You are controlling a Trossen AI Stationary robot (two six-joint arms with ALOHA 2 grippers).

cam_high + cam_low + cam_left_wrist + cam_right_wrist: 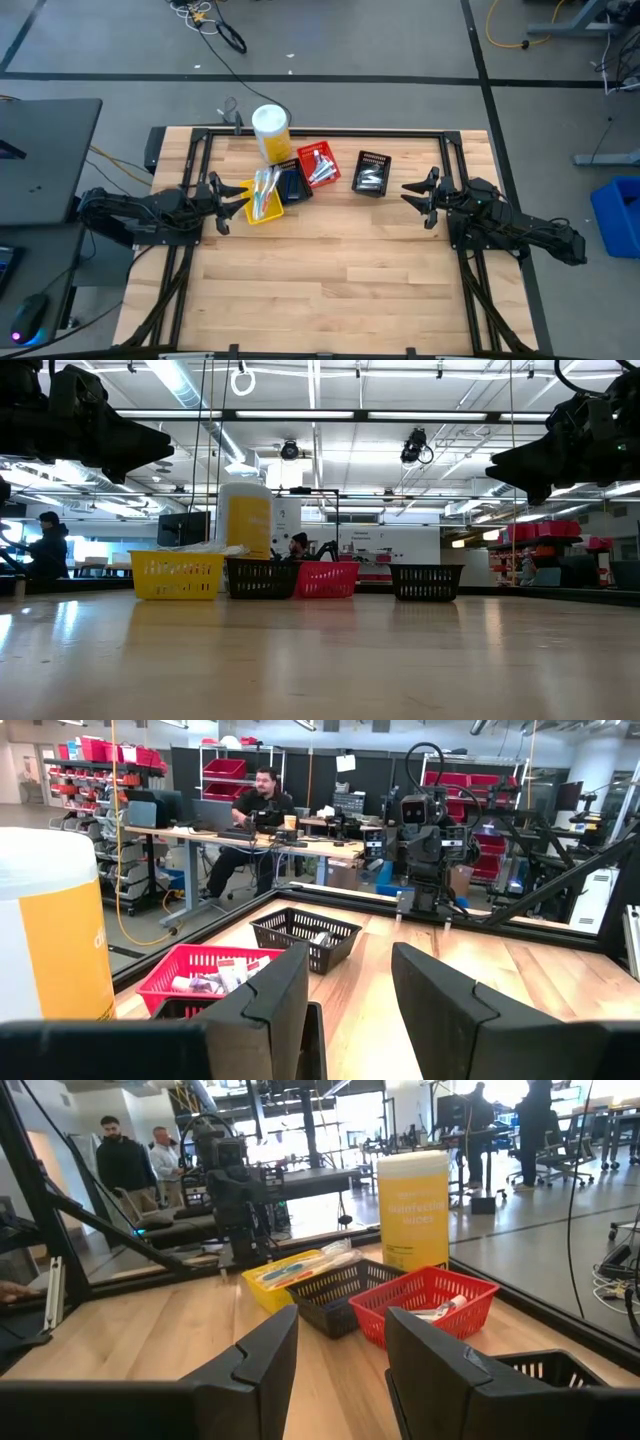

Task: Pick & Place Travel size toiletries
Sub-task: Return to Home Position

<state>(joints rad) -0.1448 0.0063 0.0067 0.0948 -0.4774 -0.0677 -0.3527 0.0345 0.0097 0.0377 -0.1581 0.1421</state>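
Both claws stand open and empty. The left claw (220, 203) is at 9 o'clock of the basket row, just beside the yellow basket (250, 214). The right claw (418, 200) is at 3 o'clock, apart from the black basket (363, 160).

The toiletries lie in the baskets at 12 o'clock on the surface (330, 280), with toothbrushes (264, 186) in the yellow one and tubes (320, 166) in the red basket (337, 160).

To get home cleanly, each arm should probably lift and draw straight back, the left clear of the yellow rim. The canister (412, 1205) label reads disinfecting wipes.
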